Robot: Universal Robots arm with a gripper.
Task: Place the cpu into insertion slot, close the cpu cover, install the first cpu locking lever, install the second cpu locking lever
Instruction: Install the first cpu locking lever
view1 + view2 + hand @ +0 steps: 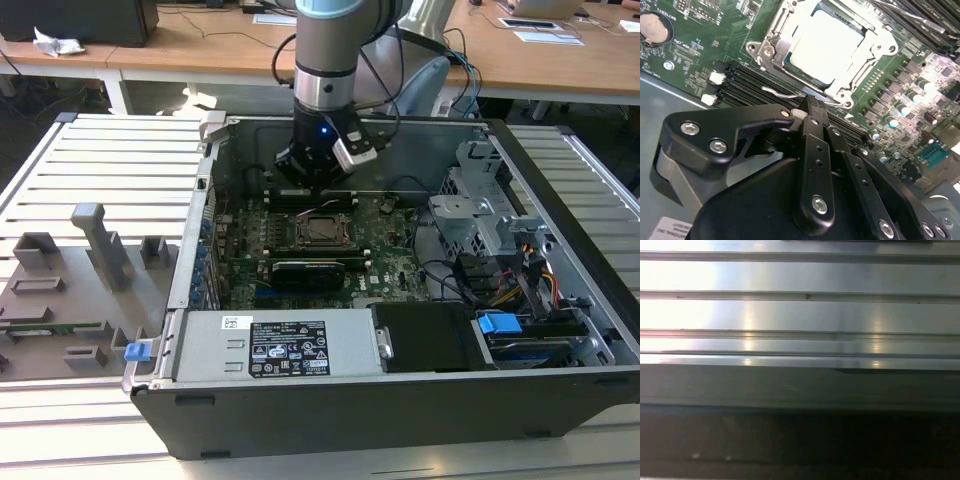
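Second wrist view has the cpu (pixel 827 47) seated in the insertion slot (pixel 774 50), with the cpu cover (pixel 866 47) folded down around it. A thin wire locking lever (pixel 782 92) lies just beside the cover's near edge, and the pincer (pixel 810 112) is clenched, its tips pressed together at that lever and holding nothing. Judged from this, pushing the lever well means keeping the tips low against the wire and off the memory slots (pixel 747 82) beside the cover.
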